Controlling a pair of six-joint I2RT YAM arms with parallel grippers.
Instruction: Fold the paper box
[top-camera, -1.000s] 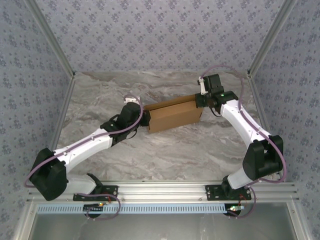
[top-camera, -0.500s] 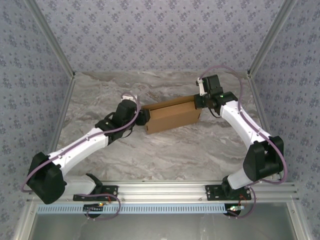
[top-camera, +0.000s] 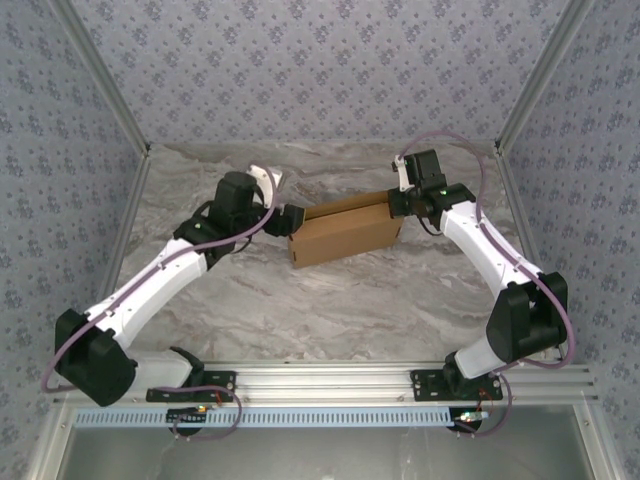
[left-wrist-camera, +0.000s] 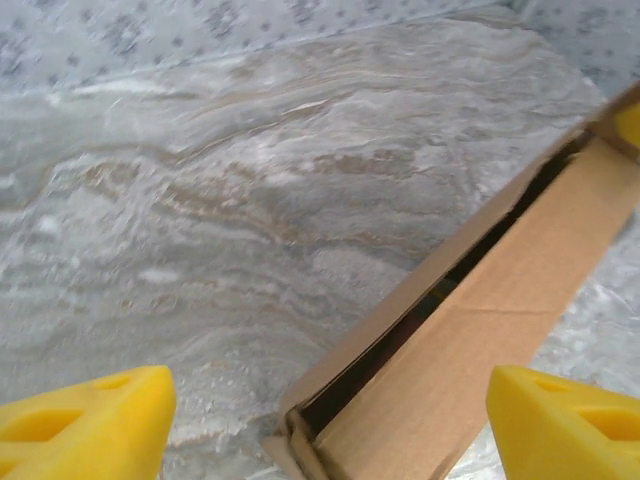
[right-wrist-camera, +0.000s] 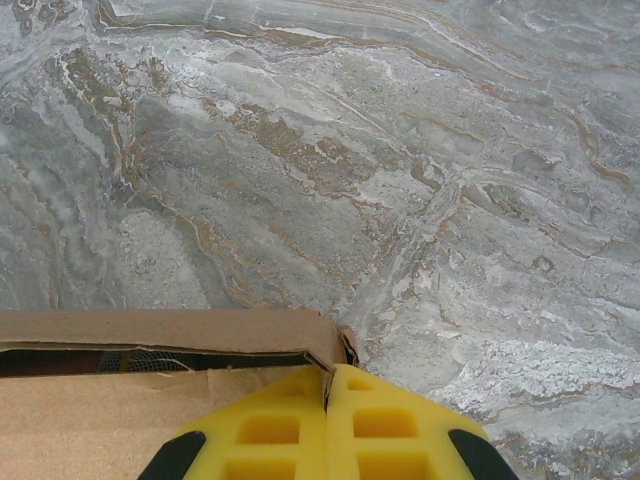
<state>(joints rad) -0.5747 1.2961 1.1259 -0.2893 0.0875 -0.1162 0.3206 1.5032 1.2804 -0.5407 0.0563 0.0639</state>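
Marble table (top-camera: 330, 300) carries the paper box (top-camera: 345, 235) at mid-table, lid seam (left-wrist-camera: 440, 290) gaping, so you look to be at closing: left gripper (top-camera: 287, 222) splayed wide at its left end, right gripper (right-wrist-camera: 328, 400) clenched on its right corner; next, tuck that lid.

This looks like a robot test cell in a lab. A left arm (top-camera: 160, 280) and a right arm (top-camera: 490, 250) are bolted to an aluminium rail (top-camera: 330, 378) at the edge of a marble-print table (top-camera: 350, 300). Patterned panels (top-camera: 320, 70) on metal posts (top-camera: 100, 75) box it in.
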